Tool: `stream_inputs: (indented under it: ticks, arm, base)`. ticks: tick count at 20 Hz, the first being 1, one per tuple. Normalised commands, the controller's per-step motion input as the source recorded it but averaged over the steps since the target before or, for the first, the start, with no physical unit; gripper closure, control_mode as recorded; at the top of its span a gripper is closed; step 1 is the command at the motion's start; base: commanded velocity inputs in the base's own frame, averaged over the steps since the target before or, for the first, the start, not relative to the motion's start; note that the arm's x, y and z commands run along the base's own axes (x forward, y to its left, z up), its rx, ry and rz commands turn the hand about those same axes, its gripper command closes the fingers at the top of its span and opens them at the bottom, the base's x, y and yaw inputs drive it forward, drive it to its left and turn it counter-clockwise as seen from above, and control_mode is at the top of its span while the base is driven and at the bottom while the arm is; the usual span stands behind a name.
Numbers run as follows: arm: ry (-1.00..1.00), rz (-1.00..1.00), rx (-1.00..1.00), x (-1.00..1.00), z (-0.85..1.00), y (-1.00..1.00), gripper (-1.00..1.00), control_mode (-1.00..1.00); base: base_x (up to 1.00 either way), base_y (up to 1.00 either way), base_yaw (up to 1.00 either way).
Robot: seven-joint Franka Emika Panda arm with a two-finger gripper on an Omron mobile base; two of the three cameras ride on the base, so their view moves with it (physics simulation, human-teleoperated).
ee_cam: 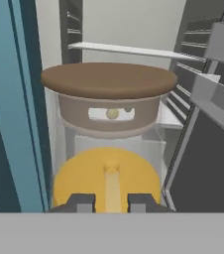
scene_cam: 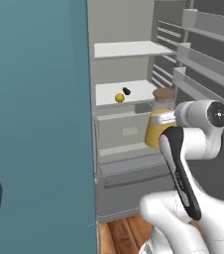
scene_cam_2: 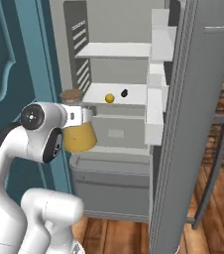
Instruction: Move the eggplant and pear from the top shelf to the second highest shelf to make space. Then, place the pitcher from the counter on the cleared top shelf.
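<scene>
Already clamped in the two-finger gripper (ee_cam: 111, 202), upright yellow-orange pitcher with brown lid (scene_cam: 159, 124), hanging level with the second shelf's golden pear (scene_cam: 119, 97) and dark eggplant (scene_cam: 126, 91), below and in front of the bare white top shelf (scene_cam: 129, 49): needs up, then inward.

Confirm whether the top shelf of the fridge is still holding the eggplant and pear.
No: the top shelf is bare, while the pear and eggplant lie on the second highest shelf.
</scene>
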Motion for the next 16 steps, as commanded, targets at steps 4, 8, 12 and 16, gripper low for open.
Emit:
stream_inputs:
  ticks: [4,8,12,16]
  arm:
    - [0.0,0.0,0.0,0.0,0.0,0.0,1.0,1.0]
    - [0.0,0.0,0.0,0.0,0.0,0.0,1.0,1.0]
    - [0.0,0.0,0.0,0.0,0.0,0.0,1.0,1.0]
    - [0.0,0.0,0.0,0.0,0.0,0.0,1.0,1.0]
  base:
    - [0.88,0.0,-0.02]
    - [0.96,0.0,0.0]
    - [0.94,0.0,0.0]
    - [0.59,0.0,0.0]
